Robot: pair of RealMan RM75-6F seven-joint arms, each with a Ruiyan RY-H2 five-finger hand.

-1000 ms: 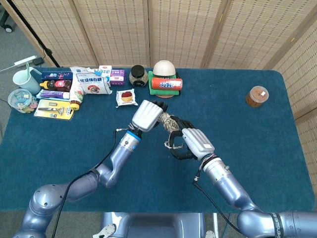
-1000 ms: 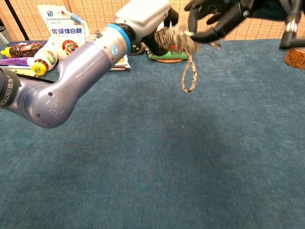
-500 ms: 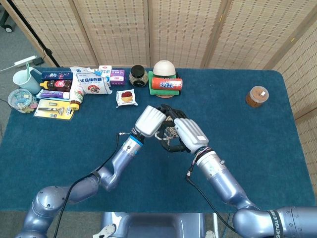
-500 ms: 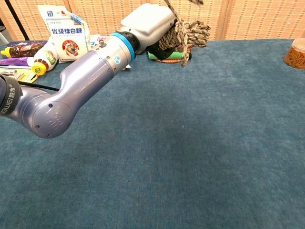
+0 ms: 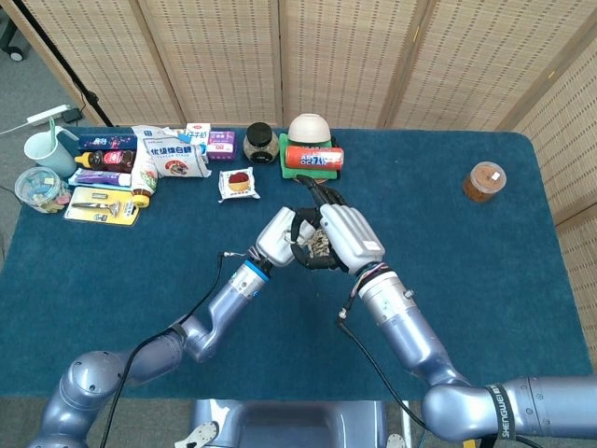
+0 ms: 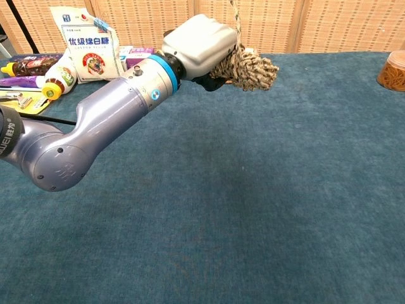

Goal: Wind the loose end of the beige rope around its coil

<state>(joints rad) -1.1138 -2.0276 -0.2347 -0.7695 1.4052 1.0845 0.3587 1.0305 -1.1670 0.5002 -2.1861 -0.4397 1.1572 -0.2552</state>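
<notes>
Left hand point(image 6: 197, 45) grips the beige rope coil point(image 6: 253, 65) at one end, holding it clear above the blue table point(image 6: 253, 209) near its middle. Loose end point(image 6: 236, 16) runs straight up out of the chest view — taut, so presumably held by the right hand point(image 5: 347, 235), which sits close over the coil in the head view; its thumb and index finger are curled together, but its grasp cannot be confirmed. Rope judged light, soft and limp, with a rough braided surface — unlikely to slip. Best taken near the free tip, keeping tension so the wraps do not slacken.
</notes>
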